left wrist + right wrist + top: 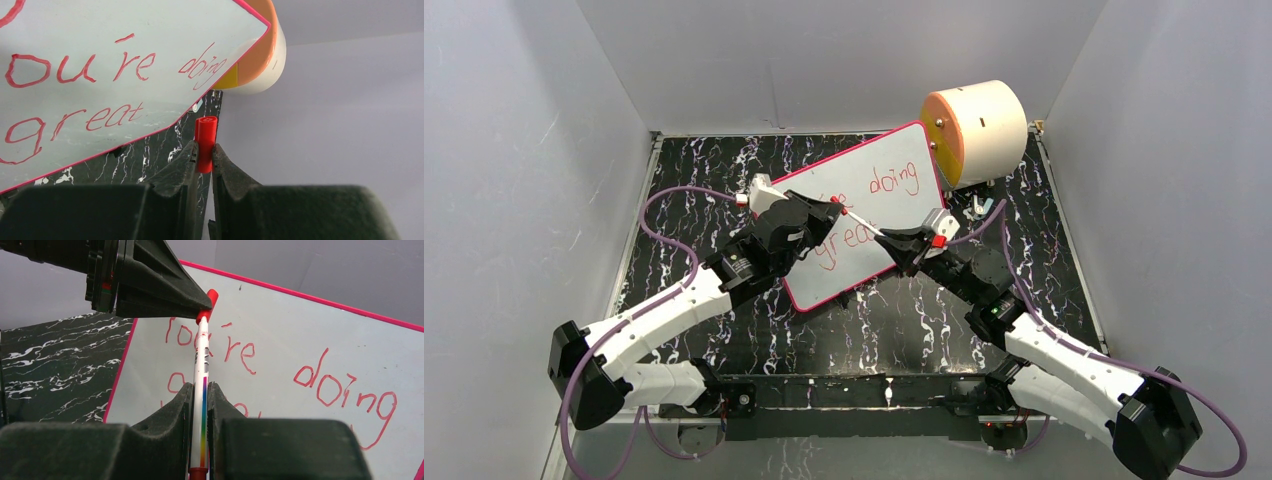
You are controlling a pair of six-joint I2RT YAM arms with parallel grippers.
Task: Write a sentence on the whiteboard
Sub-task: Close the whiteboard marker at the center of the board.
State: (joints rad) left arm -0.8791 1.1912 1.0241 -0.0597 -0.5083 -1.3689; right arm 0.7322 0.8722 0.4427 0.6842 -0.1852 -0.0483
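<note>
The whiteboard (844, 285) sits slantwise on the black marbled tabletop (924, 330), in the middle and toward the far edge, its pink-red frame running from near the centre up toward the far right corner. There a cream cylinder (989, 125) with an orange face lies on its side, and the board's far corner reaches that face; whether they touch cannot be told. The sentence (894, 180) is on the board in red marker: "You're doing" on one line and "great" under it, read most fully in the left wrist view (90, 70). Both arms meet above the middle of the board. The right gripper (200, 390) is clamped narrowly on the white, rainbow-striped barrel of a marker pen (201, 365), which points away from it toward the left arm. The left gripper (205, 150) pinches the pen's red cap (206, 137) between its fingertips, jaws almost together, and the cap meets the barrel's end. In the top view the pen (861, 222) bridges the two grippers, over the word "great"
</note>
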